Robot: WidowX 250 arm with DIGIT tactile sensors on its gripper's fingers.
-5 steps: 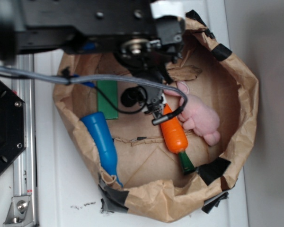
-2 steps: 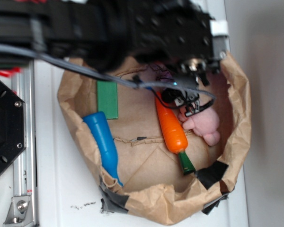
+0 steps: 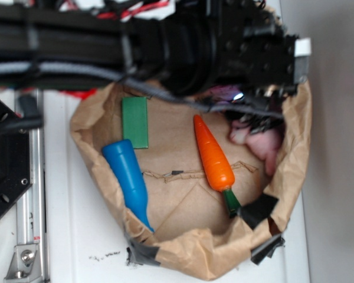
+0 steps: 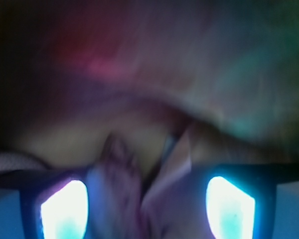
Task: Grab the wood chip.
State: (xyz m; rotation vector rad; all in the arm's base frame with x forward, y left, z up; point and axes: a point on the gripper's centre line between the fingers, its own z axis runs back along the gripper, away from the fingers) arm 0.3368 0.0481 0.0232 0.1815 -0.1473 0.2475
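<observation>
The wood chip is hidden; the black arm covers the upper part of the brown paper bag [image 3: 192, 259]. In the exterior view my gripper [image 3: 253, 121] hangs low at the bag's upper right, right over the pink plush toy [image 3: 265, 147]. The wrist view is blurred. Its two fingers [image 4: 65, 204] glow bright and stand wide apart, so the gripper [image 4: 147, 191] is open. Soft pink folds of the plush toy [image 4: 119, 179] lie between and just ahead of them, and I cannot tell whether they touch.
Inside the bag lie an orange carrot toy [image 3: 213, 154] in the middle, a green block [image 3: 135, 122] at upper left and a blue cone-shaped toy [image 3: 128, 177] along the left wall. Black tape [image 3: 261, 211] patches the rim. The bag's right wall is close to the gripper.
The arm has swung right across the bag, from above the carrot's top end to the right wall over the plush toy. The carrot is now uncovered. The bag's right side has shifted.
</observation>
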